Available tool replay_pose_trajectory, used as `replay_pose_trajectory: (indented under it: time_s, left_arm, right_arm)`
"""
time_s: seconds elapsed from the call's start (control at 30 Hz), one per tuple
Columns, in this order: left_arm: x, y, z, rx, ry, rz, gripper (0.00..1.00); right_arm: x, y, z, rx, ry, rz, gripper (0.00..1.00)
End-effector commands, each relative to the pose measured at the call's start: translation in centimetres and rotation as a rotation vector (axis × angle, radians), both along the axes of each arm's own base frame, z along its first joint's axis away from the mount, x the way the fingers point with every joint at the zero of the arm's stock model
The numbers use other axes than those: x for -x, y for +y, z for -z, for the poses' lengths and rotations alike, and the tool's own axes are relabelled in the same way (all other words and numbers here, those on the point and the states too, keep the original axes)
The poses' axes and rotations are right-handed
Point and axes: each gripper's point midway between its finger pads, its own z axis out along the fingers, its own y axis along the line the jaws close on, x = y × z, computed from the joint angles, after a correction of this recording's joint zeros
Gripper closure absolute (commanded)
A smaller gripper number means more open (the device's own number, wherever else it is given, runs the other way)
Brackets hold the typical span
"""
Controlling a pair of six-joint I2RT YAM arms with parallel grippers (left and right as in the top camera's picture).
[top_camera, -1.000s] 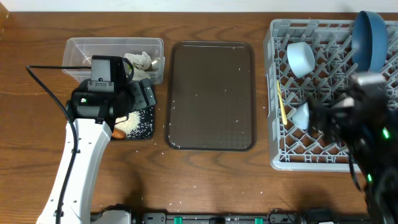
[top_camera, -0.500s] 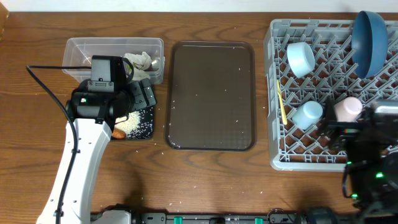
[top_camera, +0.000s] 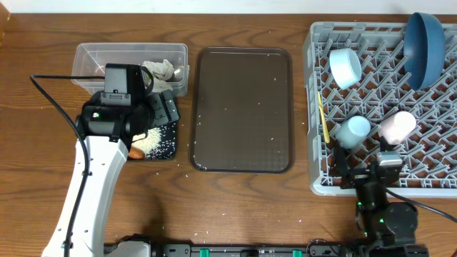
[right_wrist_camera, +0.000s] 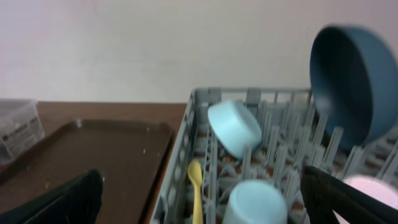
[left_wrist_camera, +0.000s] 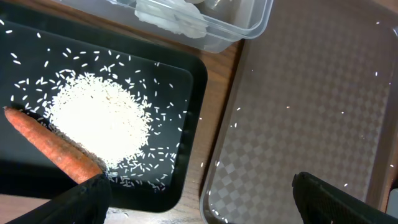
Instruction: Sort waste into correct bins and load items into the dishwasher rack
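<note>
- Left gripper (left_wrist_camera: 205, 202) is held wide apart and empty over the shallow black rectangular tray (left_wrist_camera: 186, 124); white rice grains (left_wrist_camera: 99, 121) and an orange carrot piece (left_wrist_camera: 53, 146) lie in it.
- Crumpled white tissue (top_camera: 161, 69) is seen in the clear rectangular plastic tub (top_camera: 93, 57).
- Right gripper (right_wrist_camera: 202, 205) is spread and empty at the near edge of the grey lattice rack (top_camera: 314, 107).
- Racked: dark blue bowl (top_camera: 423, 46), small light blue bowl (top_camera: 345, 66), light blue cup (top_camera: 353, 130), pink cup (top_camera: 397, 126), pale yellow plastic spoon (top_camera: 323, 118).

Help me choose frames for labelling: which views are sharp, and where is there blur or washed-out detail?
Overhead: evenly lit and sharp, the lattice of the dishwasher rack crisp. Left wrist: sharp, but the rice pile is washed out to flat white on the black tray. Right wrist: soft throughout, the dark blue bowl smeared at its edges.
</note>
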Motion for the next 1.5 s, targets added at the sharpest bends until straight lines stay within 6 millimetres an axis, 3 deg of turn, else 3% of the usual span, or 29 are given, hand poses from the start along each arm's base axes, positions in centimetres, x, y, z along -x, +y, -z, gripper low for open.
replay_pose_trajectory:
  time_s: [0.0,0.33,1.47]
  left_arm:
    - [-0.3,0.3,-0.3,-0.006,-0.004,-0.01,0.05]
    - [-0.3,0.3,-0.3,-0.006,-0.004,-0.01,0.05]
    - [0.1,0.5,-0.7,-0.024,-0.013,-0.007,0.05]
  right_arm:
    - [0.1,0.0,0.8,-0.036,-0.009,-0.003,0.01]
    - [-0.1,0.0,4.4,-0.033,0.047,-0.002,0.01]
    - [-0.1,-0.2,4.4,-0.032,0.048,0.005,0.01]
